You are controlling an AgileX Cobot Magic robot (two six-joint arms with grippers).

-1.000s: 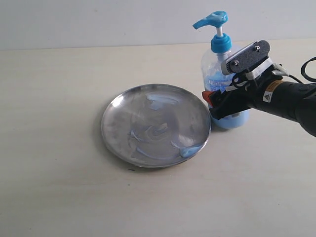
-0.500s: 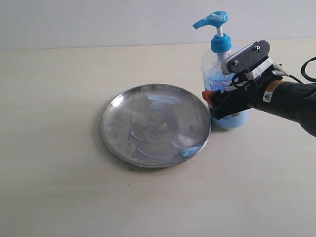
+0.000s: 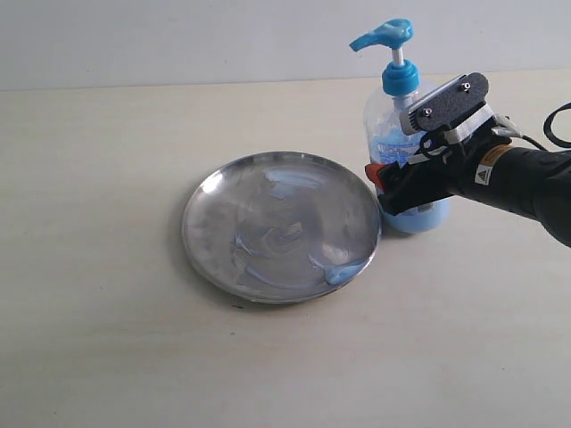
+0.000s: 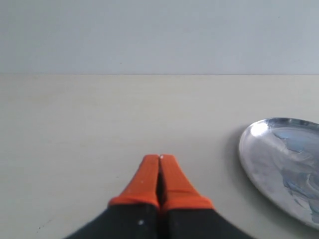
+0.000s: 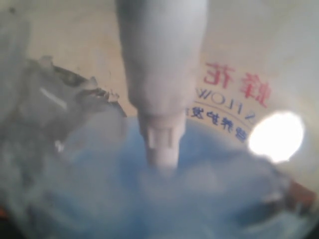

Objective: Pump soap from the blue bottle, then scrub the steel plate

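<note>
Right pincer (image 3: 393, 185) tight around red-lettered blue bottle (image 3: 388, 125)

Gripper (image 3: 399, 185) clasping blue bottle (image 3: 384, 132), steel plate (image 3: 219, 214) beside

Upright blue bottle (image 3: 385, 134), pump raised, just beside steel plate (image 3: 211, 234); soap (image 3: 340, 273) smears inside, blob near rim.

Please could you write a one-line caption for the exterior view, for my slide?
Right gripper grips the blue bottle beside the steel plate, smeared with soap, on a pale table.
</note>
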